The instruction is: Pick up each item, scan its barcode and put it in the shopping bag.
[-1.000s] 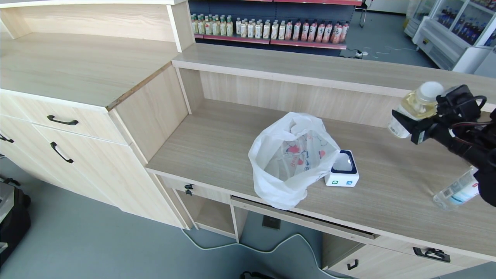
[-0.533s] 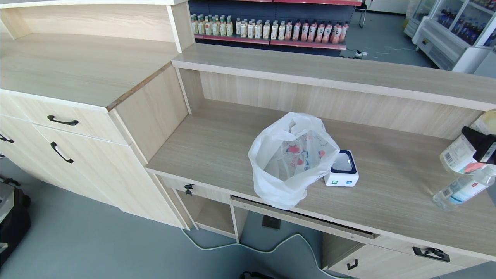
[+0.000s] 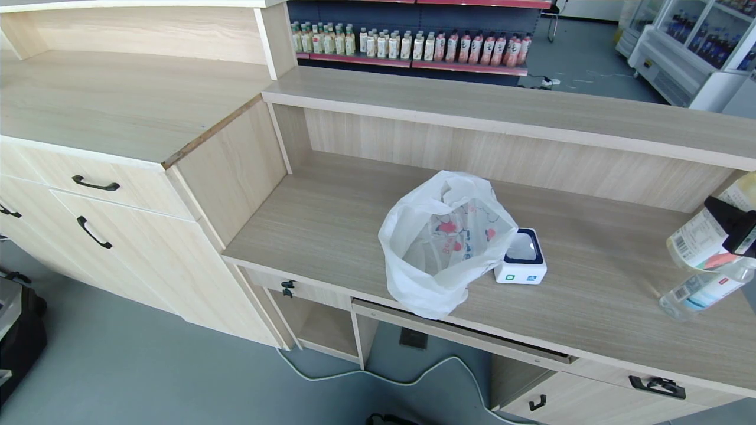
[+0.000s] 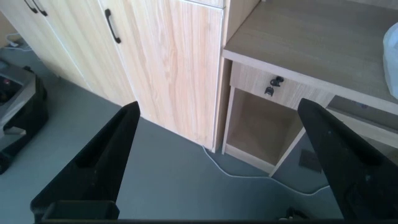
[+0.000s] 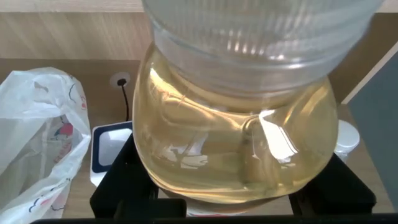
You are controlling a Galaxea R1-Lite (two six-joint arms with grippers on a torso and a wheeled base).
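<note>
At right end of counter (image 3: 590, 295), right gripper (image 3: 734, 226): clamped on bottle (image 3: 700, 236) (tilted).
Scanner (image 3: 521, 257): well to its left, touching bag (image 3: 440, 242).
Left gripper (image 4: 219, 107): spread open, empty.

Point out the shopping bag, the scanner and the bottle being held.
shopping bag (image 3: 409, 282), head view, white front wall.
scanner (image 3: 522, 248), head view, dark top window.
held bottle (image 3: 701, 234), head view, label on its side.
</note>
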